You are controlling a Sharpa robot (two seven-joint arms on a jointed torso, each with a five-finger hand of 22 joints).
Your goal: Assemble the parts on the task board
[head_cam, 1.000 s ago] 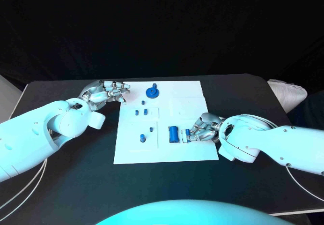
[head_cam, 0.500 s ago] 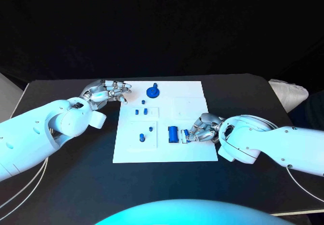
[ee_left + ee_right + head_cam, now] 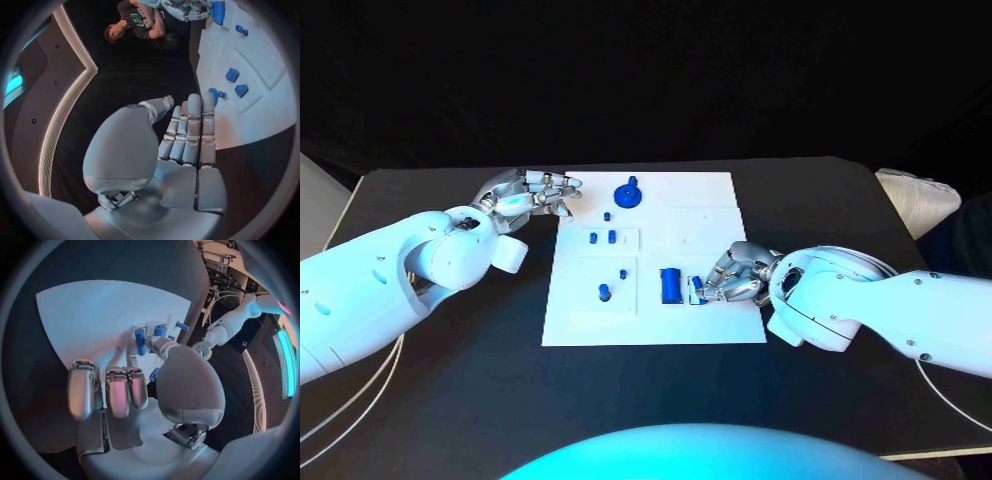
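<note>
Right hand (image 3: pixel 733 275) at task board (image 3: pixel 711 325) edge — perhaps pinching.

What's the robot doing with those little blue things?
It is putting small blue parts together on a white task board. Its right hand is at the board's right edge, fingers around a small blue piece next to a bigger blue cylinder. Its left hand waits by the board's far left corner, holding nothing. More blue parts lie on the board.

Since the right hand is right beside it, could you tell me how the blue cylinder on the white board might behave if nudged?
The blue cylinder lies on its side in a slot in the white board, so it would probably stay put. It looks rigid and light, likely plastic. The right hand would not easily knock it away.
</note>
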